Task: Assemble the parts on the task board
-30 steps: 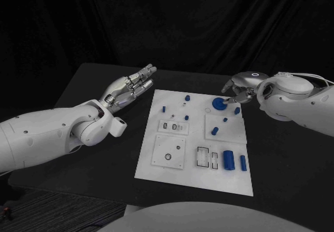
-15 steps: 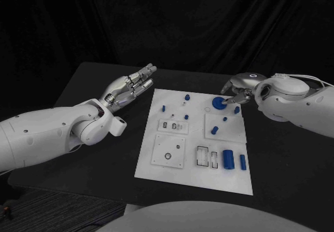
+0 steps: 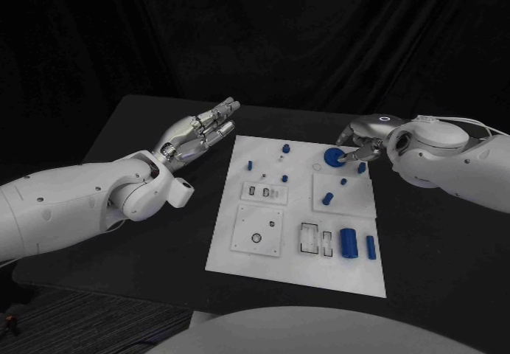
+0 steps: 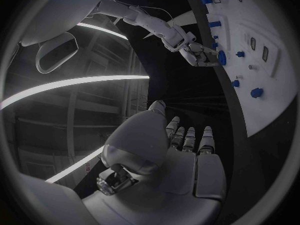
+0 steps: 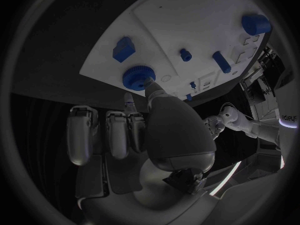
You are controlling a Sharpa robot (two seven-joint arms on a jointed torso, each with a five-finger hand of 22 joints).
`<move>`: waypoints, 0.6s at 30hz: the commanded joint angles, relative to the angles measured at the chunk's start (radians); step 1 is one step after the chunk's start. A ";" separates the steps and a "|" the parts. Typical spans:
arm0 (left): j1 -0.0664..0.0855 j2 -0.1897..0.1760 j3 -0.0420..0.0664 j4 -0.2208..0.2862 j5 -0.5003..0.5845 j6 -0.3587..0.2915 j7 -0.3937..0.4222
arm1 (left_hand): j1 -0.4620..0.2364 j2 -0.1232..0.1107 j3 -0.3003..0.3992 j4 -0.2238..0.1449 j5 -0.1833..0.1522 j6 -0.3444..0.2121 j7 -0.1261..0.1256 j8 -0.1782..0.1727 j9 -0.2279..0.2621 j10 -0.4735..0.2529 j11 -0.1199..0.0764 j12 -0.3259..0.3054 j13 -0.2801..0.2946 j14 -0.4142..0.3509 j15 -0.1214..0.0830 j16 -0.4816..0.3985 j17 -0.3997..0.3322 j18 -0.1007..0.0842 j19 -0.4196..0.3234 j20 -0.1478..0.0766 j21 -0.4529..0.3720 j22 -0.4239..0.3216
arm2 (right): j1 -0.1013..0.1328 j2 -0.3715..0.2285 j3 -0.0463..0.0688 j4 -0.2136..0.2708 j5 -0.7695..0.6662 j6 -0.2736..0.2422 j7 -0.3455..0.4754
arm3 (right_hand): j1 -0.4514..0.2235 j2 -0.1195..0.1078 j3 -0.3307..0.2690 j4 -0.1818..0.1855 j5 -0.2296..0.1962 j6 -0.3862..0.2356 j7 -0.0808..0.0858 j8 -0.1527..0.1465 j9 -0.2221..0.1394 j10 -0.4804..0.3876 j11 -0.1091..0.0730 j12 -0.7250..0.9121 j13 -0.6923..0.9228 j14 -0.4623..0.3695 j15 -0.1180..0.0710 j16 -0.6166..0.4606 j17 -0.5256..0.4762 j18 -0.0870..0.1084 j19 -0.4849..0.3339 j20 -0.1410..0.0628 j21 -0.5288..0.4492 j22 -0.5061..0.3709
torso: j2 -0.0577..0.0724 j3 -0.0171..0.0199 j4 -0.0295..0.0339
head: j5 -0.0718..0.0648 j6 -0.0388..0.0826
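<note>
Head view, writing: none could be read on the task board [image 3: 255, 259].
Head view, right hand [image 3: 360, 142]: thumb on the round blue knob [image 3: 334, 156] at the board's far right corner.
Head view, left hand [image 3: 200, 134]: released, fingers straight, raised just beside the board's far left edge.
Head view, other parts: a large blue cylinder [image 3: 348, 244] lay at the board's near right corner.
Left wrist view: left hand [image 4: 181, 150] held nothing, well apart from the knob [image 4: 221, 58].
Right wrist view: the right hand's thumb [image 5: 152, 88] touched the knob [image 5: 138, 76]; a blue block [image 5: 122, 49] stood near it on the board.
</note>
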 commanded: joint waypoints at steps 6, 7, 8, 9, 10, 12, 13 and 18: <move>0.001 0.004 0.001 -0.001 0.000 0.019 0.005 | 0.004 0.000 0.006 -0.001 0.003 -0.001 -0.003 0.001 0.000 -0.002 -0.005 -0.007 -0.001 0.000 0.010 -0.004 -0.002 0.017 0.002 0.007 -0.003 -0.002 | -0.012 0.010 0.000 -0.012 -0.008 -0.004 -0.015 | 0.009 0.000 0.004 -0.009 0.010 0.048 0.002 0.019 0.020 0.107 -0.005 0.002 0.261 0.105 -0.007 0.003 0.263 -0.015 0.029 -0.003 -0.009 0.212 | 0.000 -0.0004 -0.0002 | -0.001 0.000; 0.001 0.004 0.001 -0.001 0.000 0.019 0.004 | 0.004 0.000 0.006 -0.001 0.003 -0.001 -0.003 0.001 0.000 -0.002 -0.005 -0.007 -0.001 0.000 0.010 -0.004 -0.002 0.017 0.002 0.007 -0.003 -0.002 | -0.014 0.011 0.000 -0.013 -0.008 -0.004 -0.015 | 0.011 0.001 0.005 -0.011 0.019 0.051 0.001 0.020 0.023 0.107 -0.005 0.002 0.261 0.105 -0.007 0.003 0.263 -0.015 0.028 -0.003 -0.010 0.212 | 0.000 -0.0003 -0.0001 | 0.000 0.000; 0.001 0.005 0.001 -0.001 0.000 0.020 0.004 | 0.004 0.000 0.006 -0.001 0.003 -0.001 -0.003 0.001 0.000 -0.002 -0.005 -0.007 -0.001 0.000 0.010 -0.004 -0.002 0.017 0.002 0.007 -0.003 -0.002 | -0.016 0.012 0.000 -0.015 -0.008 -0.004 -0.014 | 0.012 0.001 0.006 -0.012 0.024 0.053 0.001 0.020 0.025 0.107 -0.005 0.002 0.261 0.105 -0.007 0.003 0.263 -0.015 0.029 -0.003 -0.009 0.213 | 0.000 -0.0002 0.0002 | 0.000 0.000; 0.001 0.005 0.001 -0.001 0.000 0.020 0.003 | 0.004 0.000 0.006 -0.001 0.003 -0.001 -0.003 0.001 0.000 -0.002 -0.005 -0.007 -0.001 0.000 0.010 -0.004 -0.002 0.017 0.002 0.007 -0.003 -0.002 | -0.017 0.013 0.000 -0.016 -0.008 -0.004 -0.014 | 0.014 0.001 0.007 -0.013 0.035 0.057 0.002 0.021 0.028 0.107 -0.004 0.002 0.261 0.105 -0.007 0.003 0.263 -0.015 0.029 -0.003 -0.010 0.213 | 0.000 0.0001 0.0012 | -0.001 0.000; 0.001 0.005 0.001 -0.001 0.000 0.021 0.003 | 0.004 0.000 0.006 -0.001 0.003 -0.001 -0.003 0.001 0.000 -0.002 -0.005 -0.007 -0.001 0.000 0.010 -0.004 -0.002 0.017 0.002 0.007 -0.003 -0.002 | -0.019 0.015 0.000 -0.018 -0.008 -0.004 -0.013 | 0.014 0.002 0.008 -0.014 0.041 0.058 0.002 0.020 0.029 0.107 -0.004 0.002 0.261 0.105 -0.007 0.003 0.263 -0.014 0.028 -0.003 -0.011 0.212 | 0.000 0.0001 0.0019 | -0.002 0.000; 0.001 0.004 0.001 -0.002 0.000 0.022 0.001 | 0.004 0.000 0.006 -0.001 0.003 -0.001 -0.003 0.001 0.000 -0.002 -0.005 -0.007 -0.001 0.000 0.010 -0.004 -0.002 0.017 0.002 0.007 -0.003 -0.002 | -0.023 0.019 0.000 -0.023 -0.008 -0.004 -0.010 | 0.016 0.003 0.011 -0.015 0.060 0.059 0.002 0.018 0.033 0.107 -0.004 0.002 0.261 0.105 -0.007 0.003 0.263 -0.014 0.027 -0.003 -0.012 0.213 | 0.000 0.0002 0.0023 | -0.001 0.000; 0.001 0.004 0.001 -0.002 0.000 0.023 0.001 | 0.004 0.000 0.007 -0.001 0.003 -0.003 -0.002 0.001 0.000 -0.002 -0.004 -0.007 -0.001 0.000 0.013 -0.004 -0.002 0.017 0.002 0.009 -0.003 -0.002 | -0.025 0.020 0.000 -0.025 -0.008 -0.004 -0.009 | 0.017 0.003 0.012 -0.016 0.066 0.062 0.002 0.018 0.034 0.107 -0.004 0.002 0.261 0.105 -0.007 0.003 0.263 -0.014 0.027 -0.003 -0.013 0.213 | 0.000 0.0001 0.0018 | 0.000 0.000; 0.001 0.004 0.001 -0.004 0.000 0.025 -0.001 | 0.004 0.000 0.007 -0.001 0.003 -0.003 -0.002 0.001 0.000 -0.002 -0.004 -0.007 -0.001 0.000 0.013 -0.004 -0.002 0.017 0.002 0.009 -0.003 -0.002 | -0.032 0.029 0.000 -0.031 -0.008 -0.010 -0.002 | 0.021 0.004 0.017 -0.021 0.099 0.071 -0.002 0.017 0.041 0.107 -0.007 0.002 0.261 0.105 -0.008 0.003 0.263 -0.013 0.024 -0.004 -0.018 0.212 | 0.000 0.0002 0.0014 | 0.001 0.000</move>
